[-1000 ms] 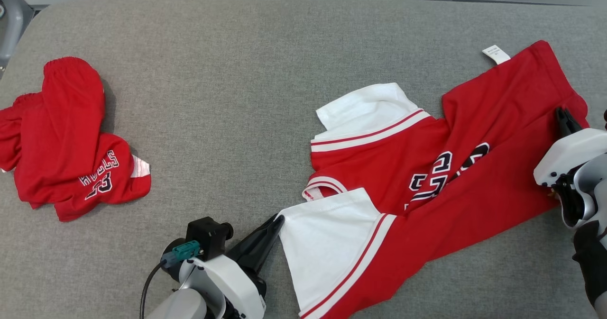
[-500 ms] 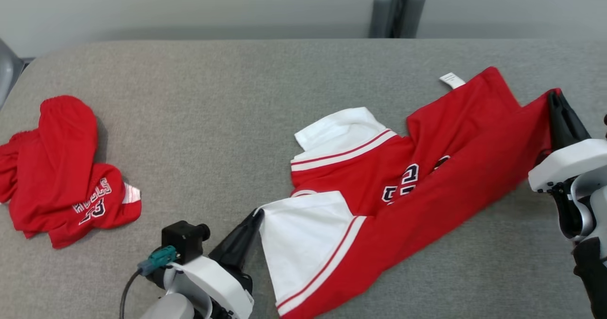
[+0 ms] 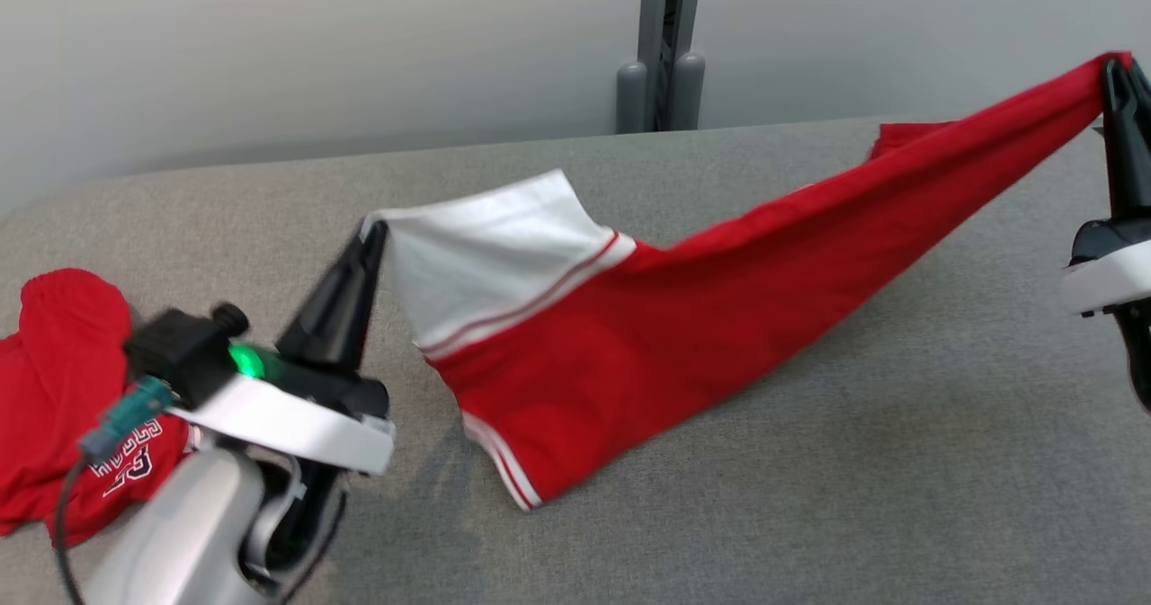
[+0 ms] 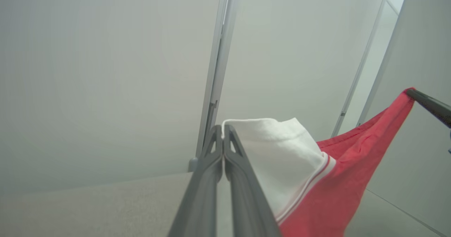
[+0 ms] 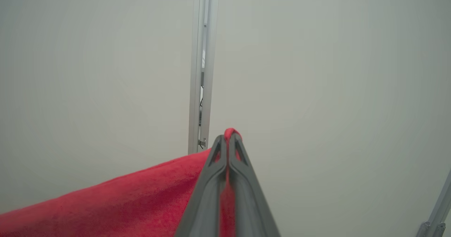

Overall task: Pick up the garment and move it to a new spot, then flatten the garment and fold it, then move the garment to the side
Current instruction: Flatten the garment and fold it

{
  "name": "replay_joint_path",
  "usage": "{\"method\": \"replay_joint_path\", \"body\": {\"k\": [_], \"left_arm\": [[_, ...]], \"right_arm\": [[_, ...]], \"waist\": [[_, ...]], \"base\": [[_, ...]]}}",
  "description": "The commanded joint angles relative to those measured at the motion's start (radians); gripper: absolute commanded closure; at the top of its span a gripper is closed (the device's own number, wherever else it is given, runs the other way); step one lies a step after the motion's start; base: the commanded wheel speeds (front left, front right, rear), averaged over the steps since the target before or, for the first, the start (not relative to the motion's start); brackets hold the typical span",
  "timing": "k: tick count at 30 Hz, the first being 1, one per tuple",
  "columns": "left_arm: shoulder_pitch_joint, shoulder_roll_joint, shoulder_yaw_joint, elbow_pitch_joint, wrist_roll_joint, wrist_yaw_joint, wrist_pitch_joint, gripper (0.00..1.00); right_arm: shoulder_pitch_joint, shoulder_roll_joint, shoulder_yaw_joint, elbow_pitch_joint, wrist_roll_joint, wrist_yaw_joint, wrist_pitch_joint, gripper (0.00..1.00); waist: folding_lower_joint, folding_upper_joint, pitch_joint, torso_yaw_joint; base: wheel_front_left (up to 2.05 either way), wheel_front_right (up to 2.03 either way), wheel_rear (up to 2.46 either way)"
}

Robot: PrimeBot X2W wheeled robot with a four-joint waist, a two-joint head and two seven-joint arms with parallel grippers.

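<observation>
The left pincer (image 3: 374, 227) is clamped on the corner of the white sleeve (image 3: 486, 263) of the red garment (image 3: 719, 317). Its two dark fingers are pressed together with the sleeve's hem caught right at their tips, as the left wrist view also shows. The right pincer (image 3: 1118, 66) is closed on the opposite red corner, and in the right wrist view a small fold of red cloth pokes out above its tips. Between the two, the garment hangs stretched in a long slanting band, higher at the right end than at the left, held up over the grey bench (image 3: 899, 470). Its lower corner, edged with white and red stripes, droops toward the bench near the front middle; whether it touches the surface cannot be told. A far flap of the red cloth shows close to the bench's back edge. A second red garment (image 3: 54, 389) with white lettering lies crumpled at the bench's left side, well apart from the held one and partly hidden behind the left arm. Behind the bench a grey upright post (image 3: 663, 43) stands against a pale wall (image 3: 270, 48).
</observation>
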Motion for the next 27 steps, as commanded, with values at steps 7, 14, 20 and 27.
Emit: {"method": "replay_joint_path", "body": {"k": [7,14,20,27], "left_arm": [[-0.103,0.065,0.101,-0.179,0.067,0.047,-0.003,1.00],[-0.164,0.094,0.155,-0.251,0.027,0.091,0.073,1.00],[-0.202,0.108,0.190,-0.283,-0.008,0.110,0.120,1.00],[-0.306,0.142,0.216,-0.290,-0.025,0.102,0.174,1.00]], "right_arm": [[-0.044,-0.034,-0.014,-0.143,-0.050,0.000,0.077,1.00],[-0.079,-0.014,-0.052,-0.248,-0.042,0.000,0.152,1.00],[-0.082,0.013,-0.068,-0.307,-0.026,0.000,0.197,1.00],[-0.109,0.070,-0.112,-0.328,-0.019,0.000,0.213,1.00]], "waist": [[0.0000,0.0000,-0.042,-0.042],[0.0000,0.0000,-0.054,-0.066],[0.0000,0.0000,-0.050,-0.076],[0.0000,0.0000,0.012,-0.085]], "base": [[0.00,0.00,0.00],[0.00,0.00,0.00],[0.00,0.00,0.00],[0.00,0.00,0.00]]}}
